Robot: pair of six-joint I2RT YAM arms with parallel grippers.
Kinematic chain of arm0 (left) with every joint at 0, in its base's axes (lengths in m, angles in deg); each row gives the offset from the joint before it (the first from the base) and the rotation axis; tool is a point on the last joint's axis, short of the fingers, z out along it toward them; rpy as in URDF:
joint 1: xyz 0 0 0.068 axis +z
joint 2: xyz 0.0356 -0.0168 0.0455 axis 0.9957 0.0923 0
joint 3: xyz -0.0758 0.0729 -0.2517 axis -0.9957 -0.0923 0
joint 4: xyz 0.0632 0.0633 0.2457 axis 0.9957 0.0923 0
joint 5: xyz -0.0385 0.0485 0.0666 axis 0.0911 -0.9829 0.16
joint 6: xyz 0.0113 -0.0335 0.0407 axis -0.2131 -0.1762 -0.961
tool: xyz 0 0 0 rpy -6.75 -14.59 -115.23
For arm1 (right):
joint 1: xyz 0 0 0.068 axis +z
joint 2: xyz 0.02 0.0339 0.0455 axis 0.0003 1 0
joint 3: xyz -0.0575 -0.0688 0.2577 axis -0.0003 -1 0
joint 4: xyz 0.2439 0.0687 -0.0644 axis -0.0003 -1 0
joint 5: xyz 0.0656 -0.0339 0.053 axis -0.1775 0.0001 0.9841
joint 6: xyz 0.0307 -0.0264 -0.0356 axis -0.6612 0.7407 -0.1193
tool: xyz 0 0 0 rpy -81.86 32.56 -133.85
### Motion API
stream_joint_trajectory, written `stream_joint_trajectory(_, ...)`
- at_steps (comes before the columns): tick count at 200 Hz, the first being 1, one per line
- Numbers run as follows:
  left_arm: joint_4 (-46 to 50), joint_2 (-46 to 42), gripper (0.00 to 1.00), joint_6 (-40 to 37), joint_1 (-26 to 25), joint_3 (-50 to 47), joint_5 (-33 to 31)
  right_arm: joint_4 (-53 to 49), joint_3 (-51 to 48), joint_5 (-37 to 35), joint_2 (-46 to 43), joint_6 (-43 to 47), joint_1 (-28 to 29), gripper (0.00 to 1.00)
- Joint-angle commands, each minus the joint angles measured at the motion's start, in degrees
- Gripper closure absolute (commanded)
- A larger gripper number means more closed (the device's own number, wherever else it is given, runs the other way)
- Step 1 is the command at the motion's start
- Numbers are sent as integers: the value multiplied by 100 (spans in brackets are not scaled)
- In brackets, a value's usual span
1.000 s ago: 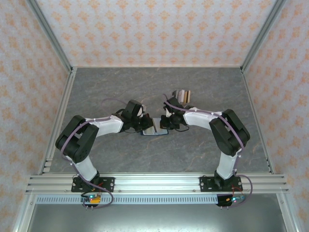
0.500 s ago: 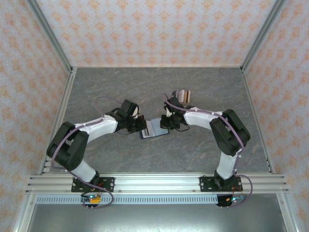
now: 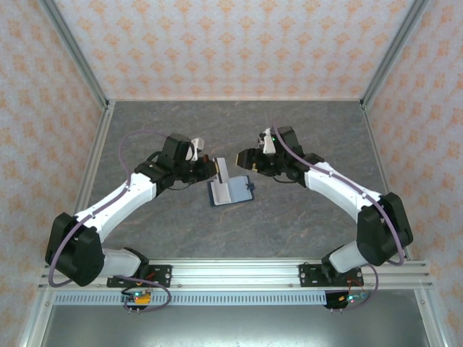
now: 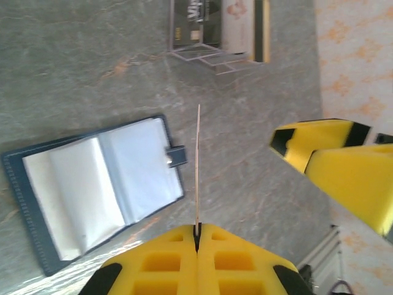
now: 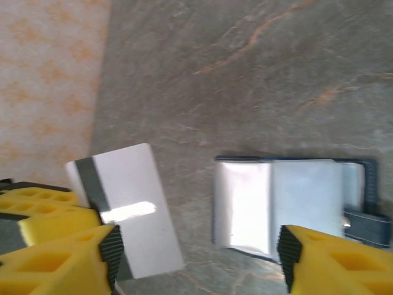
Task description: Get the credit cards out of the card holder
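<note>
Open card holder (image 3: 231,191) flat on surface (image 3: 289,224), left gripper (image 4: 198,230) pulled back from it, clamped on extracted card (image 4: 198,160), right gripper (image 3: 246,160) withdrawn, jaws apart.

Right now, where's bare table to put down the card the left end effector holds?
Widest: the table strip between the card holder and the near rail. Also bare: the far band along the back wall. Crowded: centre, where the left end effector with its card and the right end effector crowd the card holder's far side.
</note>
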Motion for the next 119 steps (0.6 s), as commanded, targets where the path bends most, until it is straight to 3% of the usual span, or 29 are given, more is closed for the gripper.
stream_joint_trajectory(1,-756,60,96,515,101,144,636,301,189,602,87,-182,-8,25)
stream_joint_trajectory(61,-1623,454,96,1023,362,105,1644,1834,40,1802,487,-812,-140,23)
stream_joint_trajectory(85,-1898,412,96,1223,441,-78,1816,1968,46,1952,463,-903,-139,34)
stream_joint_trajectory(119,-1936,293,97,1264,455,-227,1850,1988,39,2084,338,-944,-144,57)
